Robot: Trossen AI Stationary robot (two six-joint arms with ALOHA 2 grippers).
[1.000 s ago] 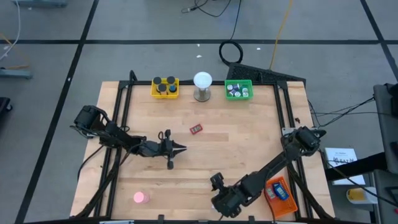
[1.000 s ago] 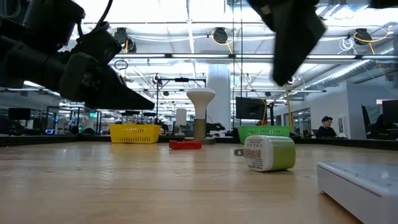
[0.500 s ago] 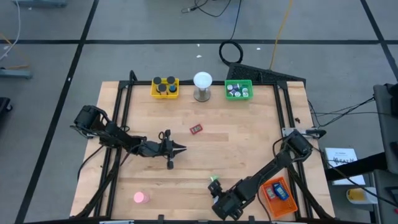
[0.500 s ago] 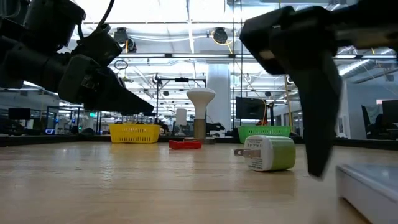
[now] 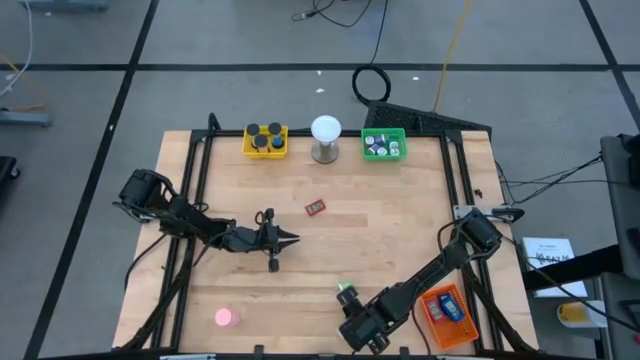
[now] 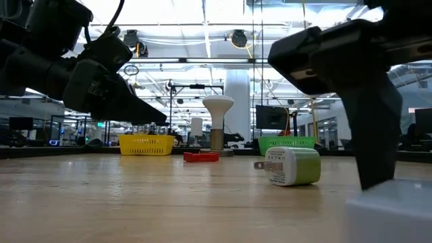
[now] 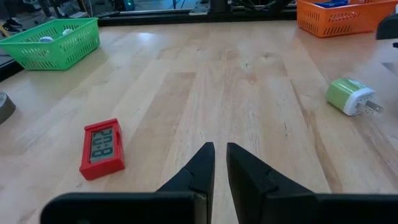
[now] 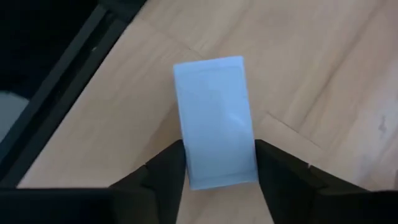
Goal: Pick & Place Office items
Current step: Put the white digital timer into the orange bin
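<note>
right pincer (image 8: 217, 165) spread wide astride white block (image 8: 214, 118) | left pincer (image 7: 219, 163) narrow, hovering mid-table

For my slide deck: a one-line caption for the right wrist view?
Right gripper open, fingers straddling a pale blue-white rectangular block lying flat on the wooden table near its dark edge frame.

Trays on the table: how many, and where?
3. The yellow plastic tray sits at the far edge, left of the white ball on a metal stand; the green plastic tray sits right of it; the orange plastic tray is at the near right corner.
</note>
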